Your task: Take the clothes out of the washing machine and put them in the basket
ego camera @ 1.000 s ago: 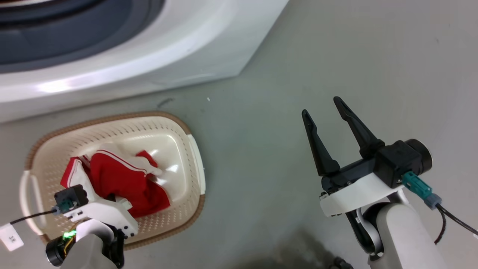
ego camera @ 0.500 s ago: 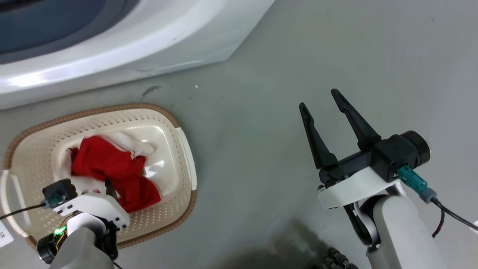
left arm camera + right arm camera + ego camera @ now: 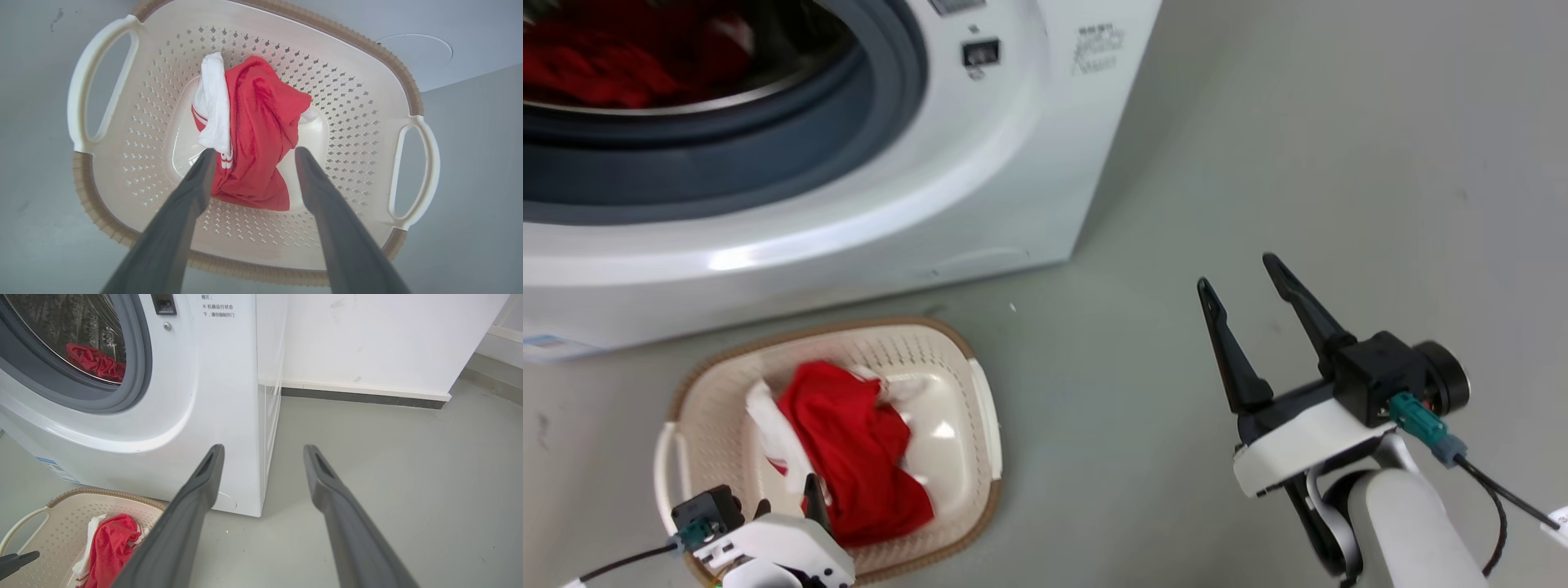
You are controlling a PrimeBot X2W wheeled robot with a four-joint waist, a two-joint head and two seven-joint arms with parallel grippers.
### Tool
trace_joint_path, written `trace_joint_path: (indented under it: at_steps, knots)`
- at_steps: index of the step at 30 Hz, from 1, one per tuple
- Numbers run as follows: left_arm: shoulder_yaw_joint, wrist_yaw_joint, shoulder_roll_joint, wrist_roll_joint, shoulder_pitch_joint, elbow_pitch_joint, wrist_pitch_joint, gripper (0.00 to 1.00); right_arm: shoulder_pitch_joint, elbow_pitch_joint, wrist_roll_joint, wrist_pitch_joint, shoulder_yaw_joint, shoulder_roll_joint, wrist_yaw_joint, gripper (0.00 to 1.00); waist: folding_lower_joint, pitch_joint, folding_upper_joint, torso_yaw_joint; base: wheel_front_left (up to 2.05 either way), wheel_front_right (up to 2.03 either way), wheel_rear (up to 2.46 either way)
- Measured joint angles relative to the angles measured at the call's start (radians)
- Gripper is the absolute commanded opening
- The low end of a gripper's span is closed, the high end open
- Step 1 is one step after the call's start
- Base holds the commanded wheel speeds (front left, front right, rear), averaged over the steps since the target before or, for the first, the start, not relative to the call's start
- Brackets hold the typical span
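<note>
A red garment with white trim (image 3: pixel 858 457) (image 3: pixel 257 134) (image 3: pixel 110 547) lies crumpled in the cream basket (image 3: pixel 833 329) (image 3: pixel 359 41) (image 3: pixel 102 493), which stands on the floor in front of the washing machine (image 3: pixel 980 163) (image 3: pixel 212 375). More red clothes (image 3: pixel 596 65) (image 3: pixel 96 361) lie inside the drum behind the grey rim. My left gripper (image 3: pixel 786 494) (image 3: pixel 256 150) hangs open above the garment, at the basket's near side, holding nothing. My right gripper (image 3: pixel 1235 269) (image 3: pixel 264 447) is open and empty over the floor to the right of the machine.
Grey floor (image 3: pixel 1298 163) stretches to the right of the washer and basket. A white wall with a dark skirting strip (image 3: pixel 367 396) stands behind the machine's right side. The left gripper's fingertip (image 3: pixel 20 559) shows at the right wrist view's lower left.
The head camera has tilted up, bringing the drum opening into view. The red garment has dropped and settled in the basket, free of the left gripper. The right gripper has risen a little, still open.
</note>
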Motion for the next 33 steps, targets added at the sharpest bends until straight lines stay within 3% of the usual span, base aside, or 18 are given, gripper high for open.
trace_joint_path:
  at_steps: [14,21,33]
  knots:
    - [-0.007,-0.025,-0.004,0.113,0.025,-0.145,0.0,1.0,0.099,-0.028,-0.004,0.052,-0.016,0.0,0.0,1.0,-0.0002,-0.199,0.0,0.08,0.0,0.0,0.0]
    - [-0.067,-0.029,0.058,0.193,-0.119,-0.139,0.0,1.0,0.108,-0.044,0.004,0.059,-0.005,0.0,0.0,1.0,-0.0002,-0.211,0.0,0.075,0.0,0.0,0.0]
    - [-0.144,-0.033,0.204,0.271,-0.463,0.026,0.086,1.0,0.056,-0.034,0.04,0.028,0.039,0.0,0.0,1.0,0.0,-0.142,0.0,0.007,0.0,0.0,0.0]
